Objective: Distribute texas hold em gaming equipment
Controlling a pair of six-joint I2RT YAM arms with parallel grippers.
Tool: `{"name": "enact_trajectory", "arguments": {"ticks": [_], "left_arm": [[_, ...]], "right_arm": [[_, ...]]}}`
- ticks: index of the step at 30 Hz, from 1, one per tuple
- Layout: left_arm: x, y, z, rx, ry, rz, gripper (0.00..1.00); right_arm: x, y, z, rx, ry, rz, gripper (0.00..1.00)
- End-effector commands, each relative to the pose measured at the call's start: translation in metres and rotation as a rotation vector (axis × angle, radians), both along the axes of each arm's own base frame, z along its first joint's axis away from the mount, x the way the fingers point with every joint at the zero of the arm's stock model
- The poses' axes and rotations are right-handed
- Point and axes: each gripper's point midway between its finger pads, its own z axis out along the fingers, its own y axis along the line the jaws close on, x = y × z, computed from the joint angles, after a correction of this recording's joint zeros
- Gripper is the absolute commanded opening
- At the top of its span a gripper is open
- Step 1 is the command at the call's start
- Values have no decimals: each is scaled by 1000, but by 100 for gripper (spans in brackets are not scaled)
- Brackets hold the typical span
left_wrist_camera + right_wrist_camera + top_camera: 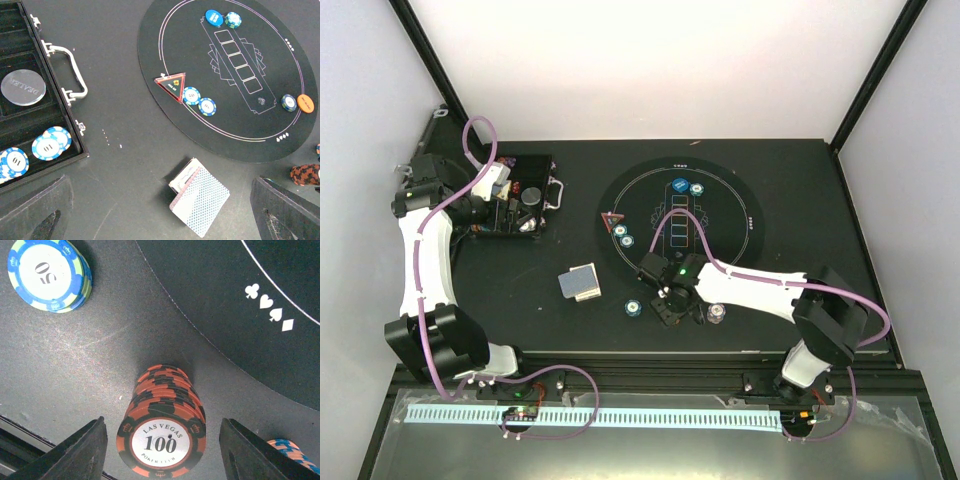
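My right gripper (162,442) hangs low over the table, jaws apart. A stack of 100s (162,390) stands between them with a gap on each side. These are red-orange and black striped discs, and the top one has a plain white face reading LAS VEGAS. I cannot count how many are in the stack. It sits just off the edge of the mat (225,300). Up-left lies a short stack of 50s (50,275), blue and lime with a white face. A stack of orange-and-blue chips (287,447) peeks in beside my right finger.

My left gripper (162,200) is spread wide and holds nothing. Below it lies the deck (200,205), slightly fanned, with cross-hatched grey-blue backs. It rests on the matte dark table (125,165), off the mat.

On the round black mat I count:
- one blue button (214,17)
- one orange button (305,102)
- one red-edged triangle (171,85)
- four striped chips: a teal one (232,20), a touching pair (199,100) and a single (288,102)

The open case (35,117) has a metal handle (70,70). It holds a silver DEALER disc (22,86) and blue-and-white 10s (50,142) in two clumps.
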Motion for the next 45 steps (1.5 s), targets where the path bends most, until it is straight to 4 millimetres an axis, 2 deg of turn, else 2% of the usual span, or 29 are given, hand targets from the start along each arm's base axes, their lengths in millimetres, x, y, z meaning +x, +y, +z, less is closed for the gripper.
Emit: {"name": "enact_trajectory", "arguments": {"ticks": [1, 11, 18, 21, 26, 30, 34, 38, 45], "left_arm": [[-2, 0, 17, 2, -47, -11, 99], [-1, 0, 16, -1, -43, -9, 99], [-1, 0, 17, -5, -44, -9, 99], [-1, 0, 17, -5, -45, -10, 99], [-2, 0, 17, -6, -42, -9, 99], [-2, -1, 16, -11, -38, -8, 99], [-2, 0, 16, -9, -38, -6, 99], [-2, 1, 18, -11, -40, -5, 99], [0, 1, 18, -14, -45, -6, 99]], "right_arm": [[-3, -2, -6, -21, 4, 8, 63], [2, 1, 4, -3, -24, 0, 39], [8, 2, 18, -1, -54, -6, 27], [16, 7, 30, 0, -85, 0, 26], [38, 26, 52, 20, -154, 7, 24], [67, 59, 56, 44, -188, 13, 21], [107, 95, 49, 83, -200, -5, 21], [146, 125, 33, 91, -191, -21, 20], [176, 144, -10, 72, -140, -37, 20]]}}
